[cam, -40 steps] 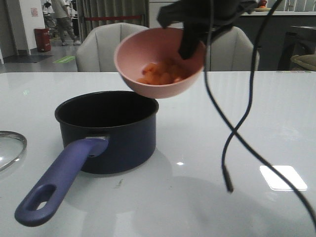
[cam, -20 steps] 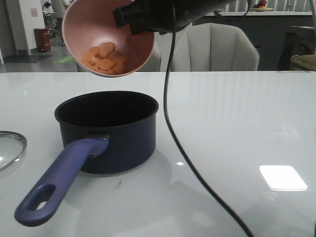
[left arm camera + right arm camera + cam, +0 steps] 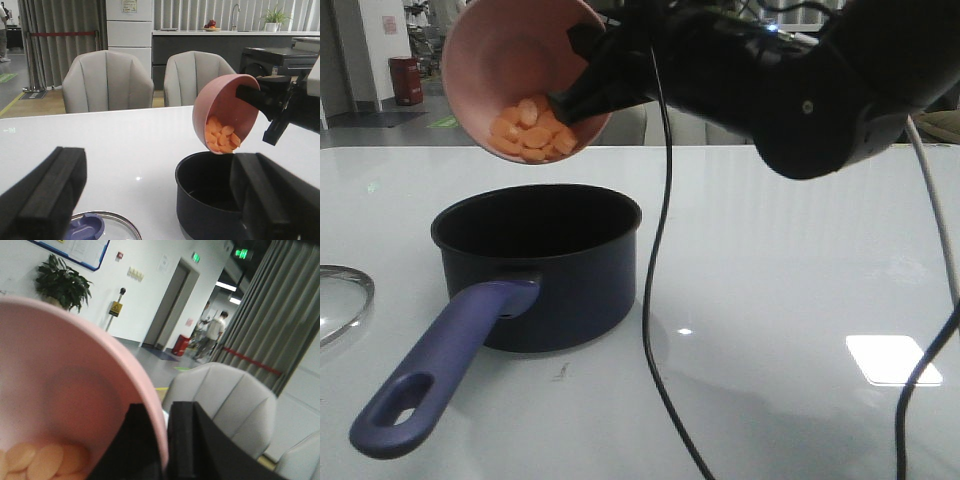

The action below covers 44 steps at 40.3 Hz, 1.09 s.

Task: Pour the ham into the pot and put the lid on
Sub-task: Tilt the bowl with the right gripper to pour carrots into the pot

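Note:
My right gripper (image 3: 582,92) is shut on the rim of a pink bowl (image 3: 500,60) and holds it tilted steeply above the far left rim of the pot (image 3: 560,285). The ham (image 3: 532,130) lies heaped at the bowl's low edge. The pot is a dark navy saucepan with a purple-blue handle (image 3: 440,365) pointing to the front left; its black inside looks empty. The glass lid (image 3: 340,300) lies flat at the table's left edge; its blue knob (image 3: 82,226) shows in the left wrist view. My left gripper (image 3: 157,200) is open, back from the lid and the pot (image 3: 210,192).
A black cable (image 3: 660,300) hangs from the right arm down in front of the pot's right side. Grey chairs (image 3: 107,80) stand behind the table's far edge. White table (image 3: 800,260) stretches to the right of the pot.
The right arm has carried the bowl from right of the pot to above its far left rim and tipped it more steeply. The ham has slid to the bowl's low edge.

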Motion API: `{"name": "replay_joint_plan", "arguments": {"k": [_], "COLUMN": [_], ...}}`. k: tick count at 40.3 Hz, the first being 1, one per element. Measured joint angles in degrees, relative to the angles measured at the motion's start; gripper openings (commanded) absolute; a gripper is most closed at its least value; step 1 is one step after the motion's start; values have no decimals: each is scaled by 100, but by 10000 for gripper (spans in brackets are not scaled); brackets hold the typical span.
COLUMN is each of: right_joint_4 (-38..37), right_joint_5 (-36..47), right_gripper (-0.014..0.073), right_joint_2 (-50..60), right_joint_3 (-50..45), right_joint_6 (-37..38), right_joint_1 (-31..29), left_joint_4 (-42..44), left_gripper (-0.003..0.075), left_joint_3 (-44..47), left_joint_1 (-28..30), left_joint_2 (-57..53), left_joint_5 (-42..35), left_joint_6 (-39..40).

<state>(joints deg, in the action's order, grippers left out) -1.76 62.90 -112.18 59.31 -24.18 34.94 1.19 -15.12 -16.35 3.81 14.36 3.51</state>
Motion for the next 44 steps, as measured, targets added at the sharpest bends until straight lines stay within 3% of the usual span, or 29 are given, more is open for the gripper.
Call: {"name": "replay_joint_plan", "arguments": {"k": [13,21,32,38,44], "right_joint_4": [-80,-559,-1070,-1193,-747], "right_joint_5": [132,142,142,142,142], "right_gripper": [134,134,134,134,134], "right_joint_2": [-130,-130,-130,-130,-130], "right_joint_3": [-24,-24,-24,-24,-24], "right_joint_6": [-2063,-2652,-4047,-3890,-2158], "right_joint_1": [96,96,96,96,96], "left_joint_4": [0,0,0,0,0], "left_gripper": [614,614,614,614,614], "left_joint_3": [0,0,0,0,0], "left_joint_1": [0,0,0,0,0], "left_joint_2": [0,0,0,0,0], "left_joint_5": [0,0,0,0,0], "left_joint_6": [0,0,0,0,0]}}
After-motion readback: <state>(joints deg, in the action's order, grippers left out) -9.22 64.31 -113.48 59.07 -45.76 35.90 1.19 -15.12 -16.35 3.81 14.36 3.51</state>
